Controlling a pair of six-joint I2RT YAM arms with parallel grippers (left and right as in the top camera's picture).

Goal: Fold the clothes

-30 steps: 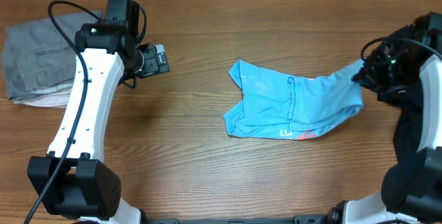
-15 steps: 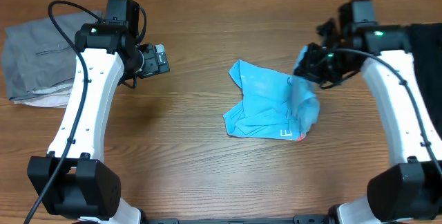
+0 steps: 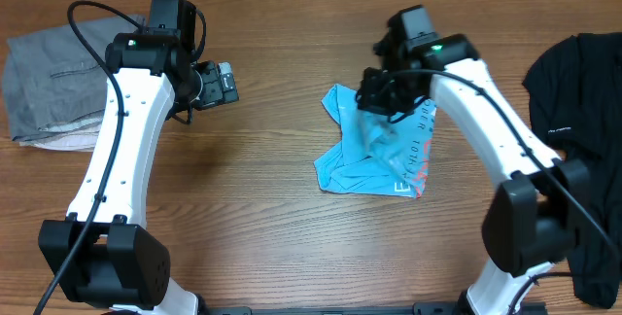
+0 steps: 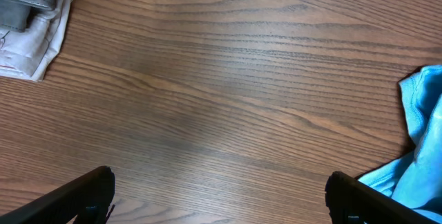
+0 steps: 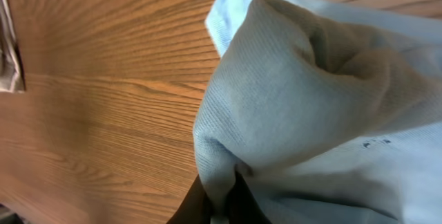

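Right jaws: pressed together on a bunched fold of the T-shirt (image 5: pixel 311 99). The wrist view shows the two dark fingertips (image 5: pixel 219 207) closed on the cloth with no gap between them.
Right arm (image 3: pixel 466 91): reaches in from the 3 o'clock side of the table (image 3: pixel 272 218), with its wrist over the shirt's 12 o'clock edge.
Left jaws: spread wide with nothing between them. Only bare wood shows between the two black fingers (image 4: pixel 83 193).
Left arm (image 3: pixel 126 130): stands at the 9 o'clock side, its wrist end pointing toward 3 o'clock, well apart from the shirt.
T-shirt (image 3: pixel 374 155): light blue and crumpled, lying just to the 3 o'clock side of the table's centre. Its upper part is gathered under the right wrist and the rest lies on the wood. In the left wrist view, one corner of it (image 4: pixel 414 155) shows at the 4 o'clock edge.
Lettering (image 3: pixel 423 150): white and coral letters run along the shirt's 3 o'clock edge. They are too small to read.
Grey pile (image 3: pixel 49 82): folded grey cloth with white cloth under it, at about 10 o'clock on the table and beside the left arm.
Black garment (image 3: pixel 573 91): lies at the 3 o'clock edge, apart from the shirt.
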